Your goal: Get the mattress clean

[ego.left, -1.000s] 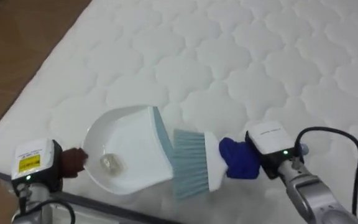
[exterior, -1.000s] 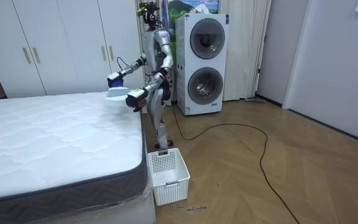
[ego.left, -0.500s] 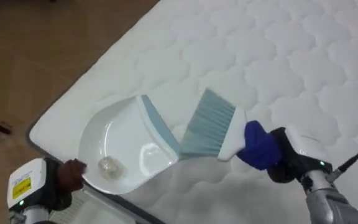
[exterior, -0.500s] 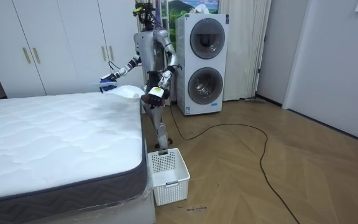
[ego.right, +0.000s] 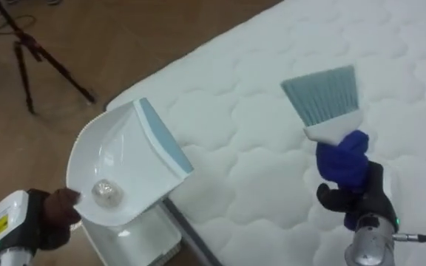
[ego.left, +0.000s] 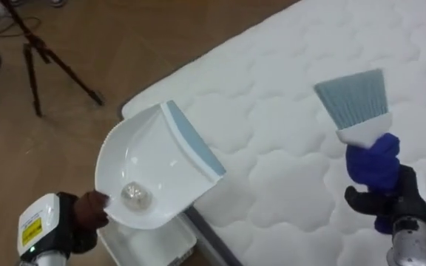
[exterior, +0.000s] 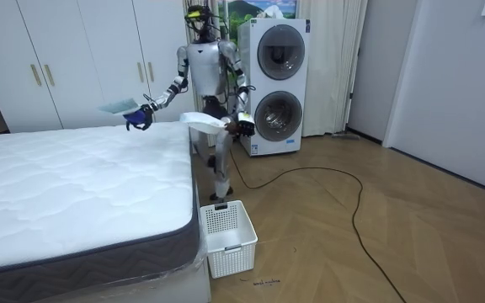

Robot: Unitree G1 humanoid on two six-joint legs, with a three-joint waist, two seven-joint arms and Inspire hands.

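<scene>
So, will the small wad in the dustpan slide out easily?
Likely. The wad looks small and crumpled, so probably light. The dustpan seems smooth and glossy, so little should hold it. It lies at the deep end, so a slight tilt may not suffice.

a white quilted mattress (ego.left: 294, 133) beside wooden floor (exterior: 352, 244), where a white basket (exterior: 228, 237) stands.

The white dustpan (ego.left: 154, 174) with a pale blue lip hangs tilted in the air just off the bed's corner, with a small clear crumpled scrap (ego.left: 132, 193) lying in its deep end. The brush (ego.left: 357, 103), blue-handled with pale blue-grey bristles, is raised above the white quilted mattress (ego.left: 272, 125).
</scene>
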